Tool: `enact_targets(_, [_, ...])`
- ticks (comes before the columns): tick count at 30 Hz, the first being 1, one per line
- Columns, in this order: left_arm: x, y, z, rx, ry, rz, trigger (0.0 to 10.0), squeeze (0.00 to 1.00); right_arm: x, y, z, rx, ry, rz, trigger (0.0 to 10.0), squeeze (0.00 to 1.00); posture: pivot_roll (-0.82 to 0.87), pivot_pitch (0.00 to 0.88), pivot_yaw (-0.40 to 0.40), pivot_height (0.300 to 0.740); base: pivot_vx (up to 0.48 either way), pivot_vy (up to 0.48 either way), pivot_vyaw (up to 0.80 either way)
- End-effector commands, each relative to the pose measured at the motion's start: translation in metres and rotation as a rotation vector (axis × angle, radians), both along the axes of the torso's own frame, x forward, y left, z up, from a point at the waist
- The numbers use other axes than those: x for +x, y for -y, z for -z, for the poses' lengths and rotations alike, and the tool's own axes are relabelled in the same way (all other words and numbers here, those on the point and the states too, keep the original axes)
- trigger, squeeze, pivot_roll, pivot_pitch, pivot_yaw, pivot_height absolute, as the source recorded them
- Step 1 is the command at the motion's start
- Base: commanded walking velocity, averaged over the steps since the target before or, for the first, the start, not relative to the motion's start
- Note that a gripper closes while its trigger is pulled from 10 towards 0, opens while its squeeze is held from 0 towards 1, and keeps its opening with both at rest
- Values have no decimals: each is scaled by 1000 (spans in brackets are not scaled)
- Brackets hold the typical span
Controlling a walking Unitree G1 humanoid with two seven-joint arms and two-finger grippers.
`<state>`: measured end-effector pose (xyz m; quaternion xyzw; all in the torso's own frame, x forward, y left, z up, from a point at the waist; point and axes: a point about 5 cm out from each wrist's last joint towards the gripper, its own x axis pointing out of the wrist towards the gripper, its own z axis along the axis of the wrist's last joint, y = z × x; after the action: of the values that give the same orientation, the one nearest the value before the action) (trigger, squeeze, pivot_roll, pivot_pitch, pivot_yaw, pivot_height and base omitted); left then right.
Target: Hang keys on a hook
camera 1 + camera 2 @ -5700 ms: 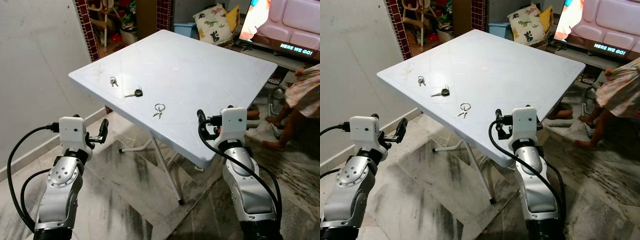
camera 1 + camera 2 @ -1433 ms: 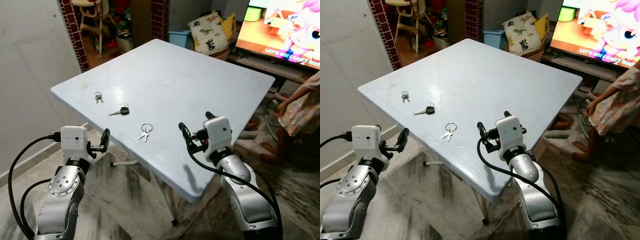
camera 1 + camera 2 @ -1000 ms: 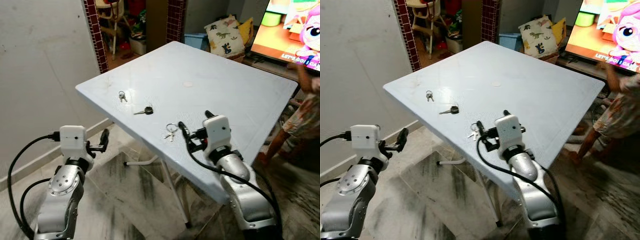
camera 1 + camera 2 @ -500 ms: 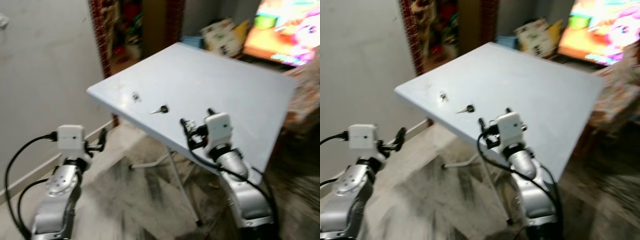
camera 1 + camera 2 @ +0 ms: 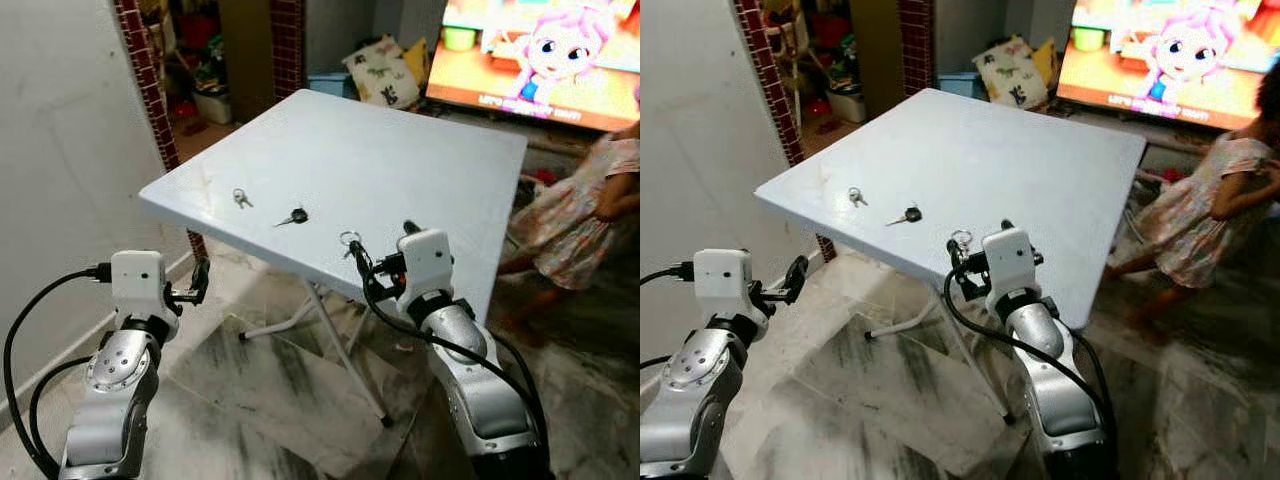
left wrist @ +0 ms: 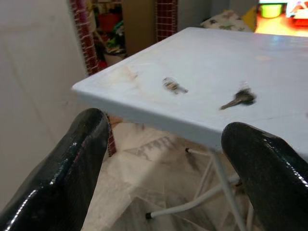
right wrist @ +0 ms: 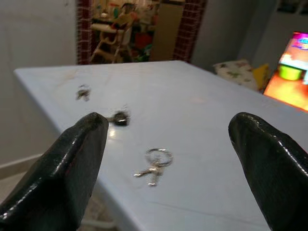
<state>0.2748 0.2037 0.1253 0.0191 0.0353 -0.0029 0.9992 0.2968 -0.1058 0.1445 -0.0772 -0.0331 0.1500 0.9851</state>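
Right end effector point(image 5: 378, 264) at near tabletop point(image 5: 420, 170) edge, fingers spread wide, holding nothing. Ringed keys point(image 7: 153, 165) lie flat just ahead of its fingertips. Black-headed key point(image 5: 294, 216) beyond and left of that; small key bunch point(image 5: 240, 198) farther left. Left end effector point(image 5: 197, 283) near tabletop corner, fingers spread, empty. Person point(image 5: 578, 215) stands well right of right end effector.
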Motion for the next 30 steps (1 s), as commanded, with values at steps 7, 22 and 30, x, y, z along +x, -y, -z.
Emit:
enact_targets(7, [3,4,-3,-13,10,19,10000,0,2,6,-2,-5,14,25,10000,0,21,0,18,740,0,0,0])
enact_targets(22, [2,9,-2,-16,9,28,10000,0,3,7,-1,-9,9,29,10000,0,24,0,10,740,0,0,0])
enact_targets(30, [0,12,0,-22,13,33,10000,0,5,11,-2,-24,11,23,10000,0,18,0,-2,740,0,-216,0])
